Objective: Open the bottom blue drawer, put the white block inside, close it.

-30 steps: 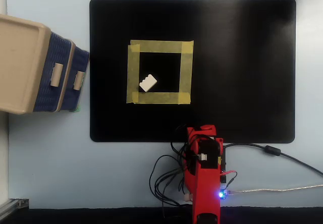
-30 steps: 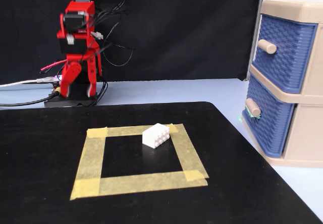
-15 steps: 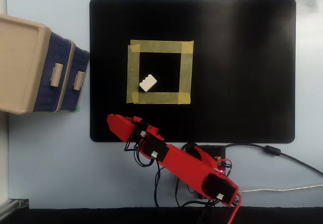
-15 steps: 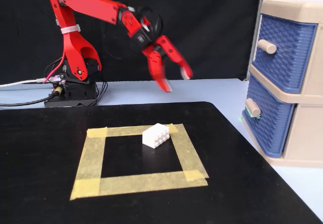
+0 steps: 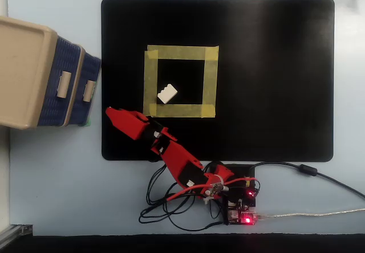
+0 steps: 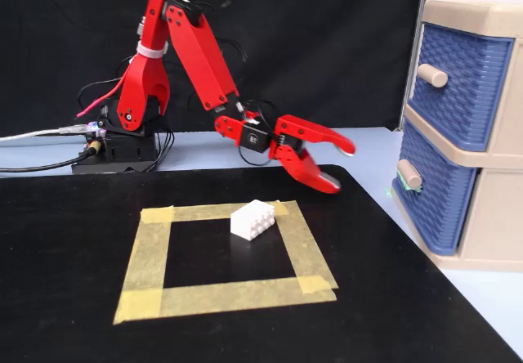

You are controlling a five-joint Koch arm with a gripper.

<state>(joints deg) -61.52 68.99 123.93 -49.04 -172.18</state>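
Fixed view is showing the red gripper (image 6: 339, 167) hanging with its jaws apart and holding nothing, pointing toward three o'clock at the bottom blue drawer (image 6: 435, 185), which is sitting shut. The white block (image 6: 252, 219) is lying at about seven o'clock from the gripper, inside the yellow tape square (image 6: 147, 253) on the black mat (image 6: 65, 240).

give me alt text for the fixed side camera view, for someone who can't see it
A red robot arm reaches over a black mat, its open gripper hovering between a white block inside a yellow tape square and a beige cabinet at right, whose two blue drawers are shut.
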